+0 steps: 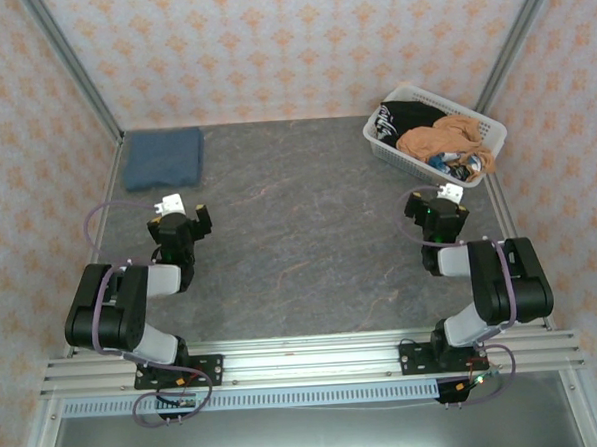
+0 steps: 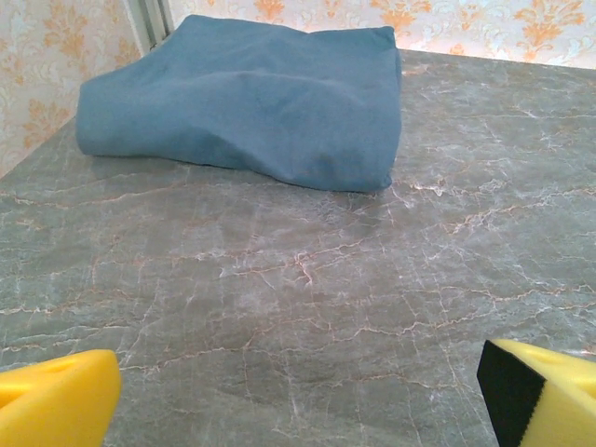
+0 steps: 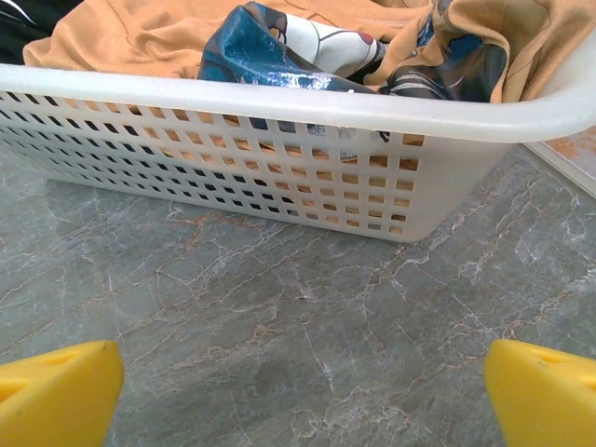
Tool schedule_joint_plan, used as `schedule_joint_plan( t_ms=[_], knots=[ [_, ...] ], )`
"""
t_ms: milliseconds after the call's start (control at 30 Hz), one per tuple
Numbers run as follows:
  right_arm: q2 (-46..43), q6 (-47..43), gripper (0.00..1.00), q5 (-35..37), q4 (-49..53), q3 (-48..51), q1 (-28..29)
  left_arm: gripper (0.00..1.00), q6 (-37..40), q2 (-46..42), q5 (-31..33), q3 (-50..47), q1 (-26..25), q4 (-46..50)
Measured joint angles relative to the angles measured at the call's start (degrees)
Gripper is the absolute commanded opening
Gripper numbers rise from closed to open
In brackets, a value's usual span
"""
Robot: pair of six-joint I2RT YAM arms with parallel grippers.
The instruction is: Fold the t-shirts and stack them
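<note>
Marble table (image 1: 310, 243), blue t-shirt (image 2: 251, 98) beyond wide-open left end effector (image 2: 298, 400), right end effector (image 3: 298, 391) wide

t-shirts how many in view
3: folded slate-blue cloth shirt far left on the table; black cloth shirt and orange-tan cloth shirt in the white plastic lattice basket; others may be hidden there.

The left tool (image 1: 181, 220) stands with jaws fully spread, its yellow fingertips (image 2: 54, 399) well apart and aimed forward and down. The right tool (image 1: 439, 212) is in like condition. Both arms are folded, elbows drawn back near their bases, forearms reaching forward.
</note>
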State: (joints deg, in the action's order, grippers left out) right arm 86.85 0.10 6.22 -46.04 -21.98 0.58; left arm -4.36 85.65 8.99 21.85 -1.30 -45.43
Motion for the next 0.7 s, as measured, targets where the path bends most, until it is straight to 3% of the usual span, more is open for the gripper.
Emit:
schedule_joint_plan(
  t_ms=[700],
  knots=[
    [0.0, -0.9, 0.99, -0.1, 0.3, -0.5, 1.0, 1.00, 1.9, 0.0, 0.9, 0.6, -1.7, 1.1]
  ],
)
